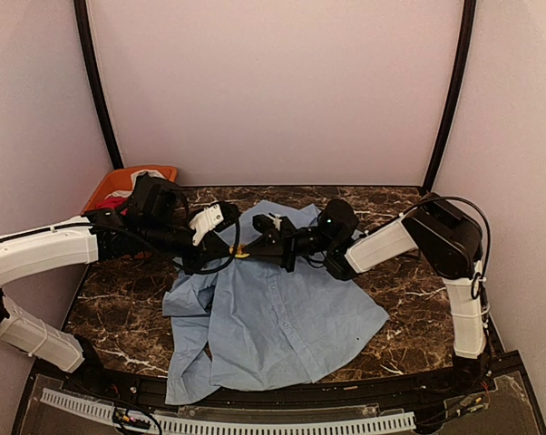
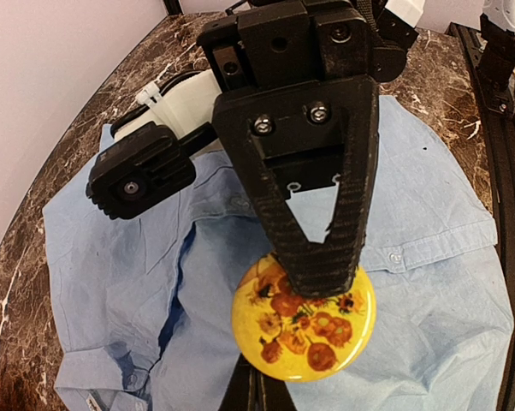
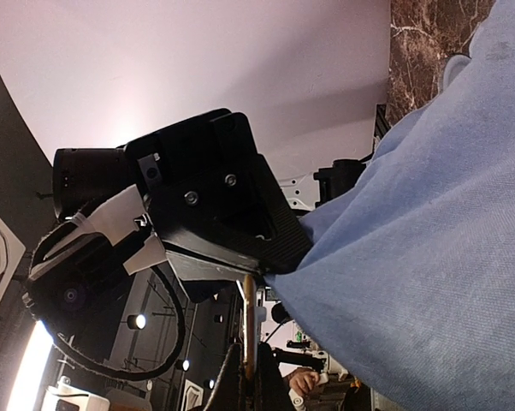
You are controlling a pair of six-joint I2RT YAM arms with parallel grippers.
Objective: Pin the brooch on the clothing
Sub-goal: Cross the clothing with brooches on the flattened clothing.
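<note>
Pinching the hard, light, slippery brooch (image 2: 304,321) by its rim in the right pincer, with the left pincer pressed together on the soft, floppy shirt (image 2: 437,282).

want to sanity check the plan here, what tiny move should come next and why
Probably ease the right hand a little, toward the cloth. It is closed on the brooch, held over the shirt front near the buttons. The left hand is closed on the fabric close beside it.
</note>
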